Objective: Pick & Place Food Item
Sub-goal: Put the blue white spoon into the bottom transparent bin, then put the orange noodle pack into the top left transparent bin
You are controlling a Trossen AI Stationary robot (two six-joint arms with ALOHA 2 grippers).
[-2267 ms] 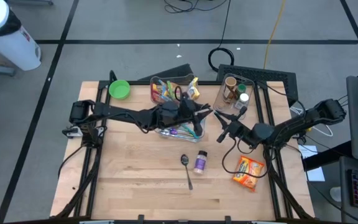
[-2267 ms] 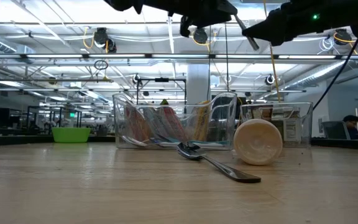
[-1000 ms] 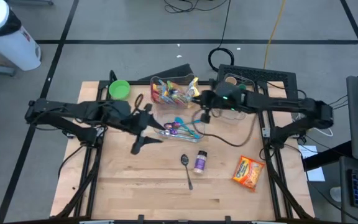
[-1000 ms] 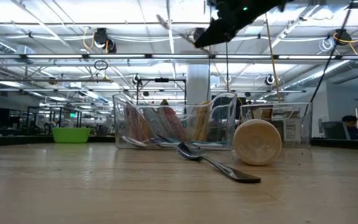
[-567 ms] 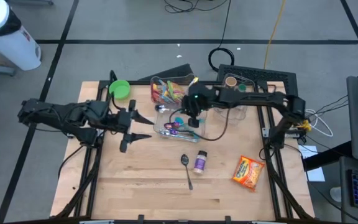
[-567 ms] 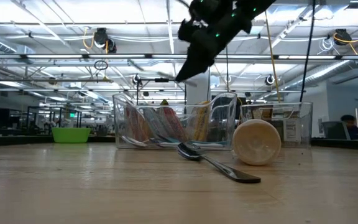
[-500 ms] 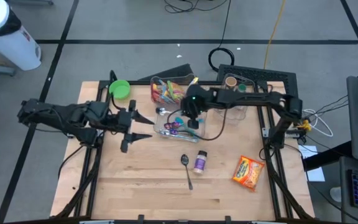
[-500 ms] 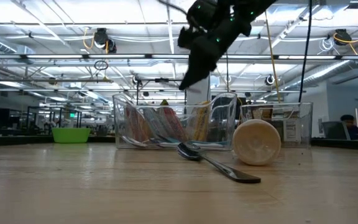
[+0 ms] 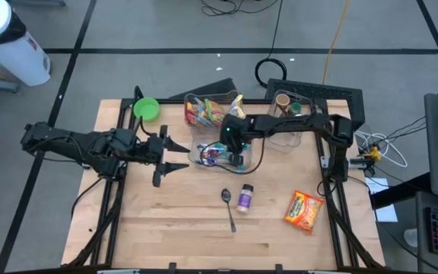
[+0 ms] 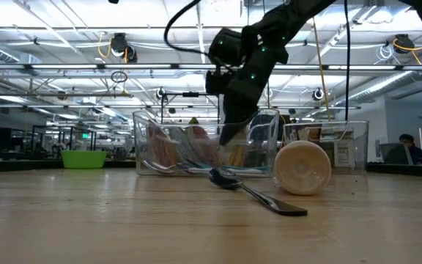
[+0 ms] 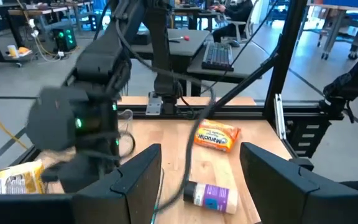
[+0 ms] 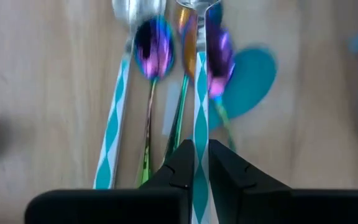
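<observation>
An orange food packet [image 9: 304,210] lies flat on the table's near right part and also shows in the left wrist view [image 11: 215,137]. More snack packets [image 9: 204,113] stand in the far half of a clear bin [image 9: 191,137]. My right gripper [image 9: 228,151] is shut and slants down into the bin's near half. Its fingertips [image 12: 196,155] hang just above coloured cutlery [image 12: 154,56]. The low view shows it partway down inside the bin [image 10: 226,136]. My left gripper [image 9: 177,156] hovers open and level over the table's left part, with nothing between its fingers [image 11: 201,149].
A purple bottle [image 9: 245,198] lies on its side beside a metal spoon [image 9: 228,204] near the table's middle. A green bowl [image 9: 146,109] sits at the far left. A second clear bin [image 9: 287,114] with jars stands at the far right. Bare wood lies along the near edge.
My right gripper has swung from above the far side toward the table's left and has sunk, tipping steeply downward, into the clear bin's near half. My left gripper has drawn back toward the table's left edge, rising a little and opening wider.
</observation>
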